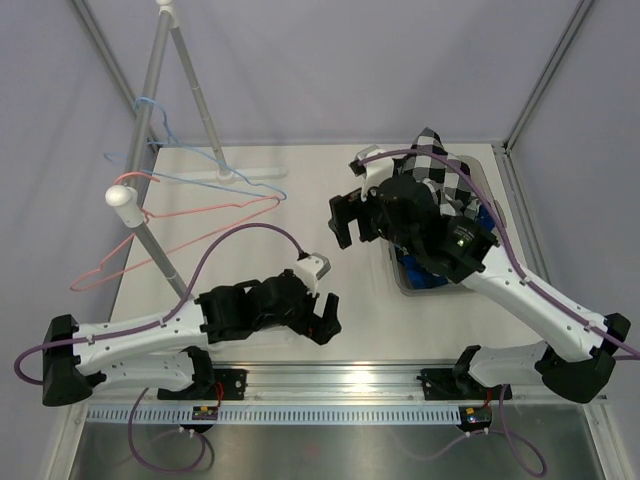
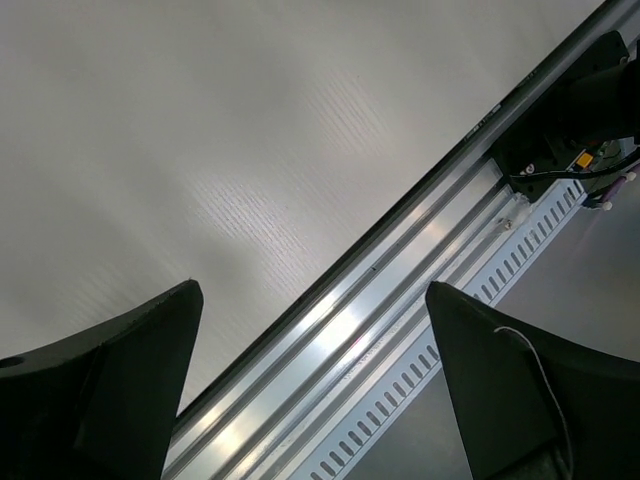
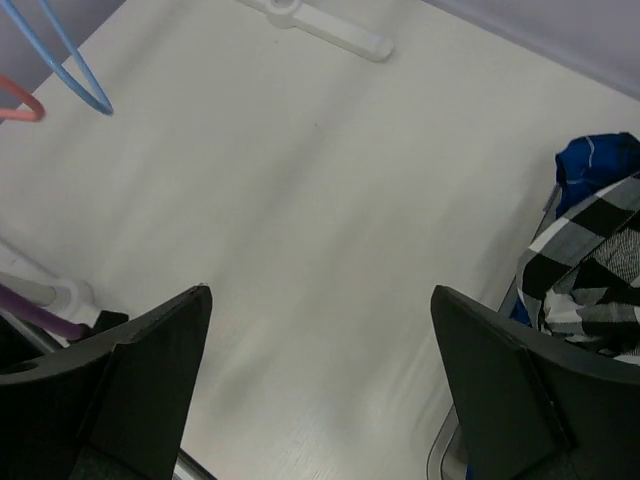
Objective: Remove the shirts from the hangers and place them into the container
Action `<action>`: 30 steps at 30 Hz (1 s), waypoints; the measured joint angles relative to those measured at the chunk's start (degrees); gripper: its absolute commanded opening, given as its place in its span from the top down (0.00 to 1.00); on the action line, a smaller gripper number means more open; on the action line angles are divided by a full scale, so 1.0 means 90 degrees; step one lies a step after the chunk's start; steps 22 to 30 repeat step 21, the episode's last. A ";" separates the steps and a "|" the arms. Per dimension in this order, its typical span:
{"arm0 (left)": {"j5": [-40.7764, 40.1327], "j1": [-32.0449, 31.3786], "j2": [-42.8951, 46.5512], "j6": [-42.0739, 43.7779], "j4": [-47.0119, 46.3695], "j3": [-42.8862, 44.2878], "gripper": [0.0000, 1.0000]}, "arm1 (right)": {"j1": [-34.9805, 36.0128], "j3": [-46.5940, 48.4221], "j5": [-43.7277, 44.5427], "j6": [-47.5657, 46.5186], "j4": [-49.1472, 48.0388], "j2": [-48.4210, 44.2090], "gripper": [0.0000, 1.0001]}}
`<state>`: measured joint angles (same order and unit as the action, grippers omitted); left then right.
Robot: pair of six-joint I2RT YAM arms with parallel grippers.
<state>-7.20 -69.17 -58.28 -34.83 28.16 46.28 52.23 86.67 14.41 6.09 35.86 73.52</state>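
Both wire hangers are hanging bare on the rack at the far left, the pink hanger nearer me and the light-blue hanger behind it, so the stripping part of the job looks finished. The shirts are sitting in the container on the right side of the tabletop. The blue plaid shirt is lying low inside. The checked shirt is heaping up over it and bulging above the rim, loosely piled rather than tucked, I would say. The right tool is hovering just left of the container, clear of the cloth, with its jaws standing wide and nothing between them. The left tool is hanging low near the front rail, likewise spread and empty, well apart from the container and out of the other arm's way.
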 measured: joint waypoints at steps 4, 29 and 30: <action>-0.0253 -0.0102 -0.0036 -0.0019 -0.0112 0.0002 0.01 | 0.0002 -0.0996 0.0255 0.0340 -0.0158 -0.0580 0.01; -0.2319 -0.0119 0.2086 -0.0058 -0.1052 -0.1275 0.01 | 0.0002 -0.4811 0.1134 0.1336 -0.1836 -0.3905 0.00; -0.2319 -0.0119 0.2086 -0.0058 -0.1052 -0.1275 0.01 | 0.0002 -0.4811 0.1134 0.1336 -0.1836 -0.3905 0.00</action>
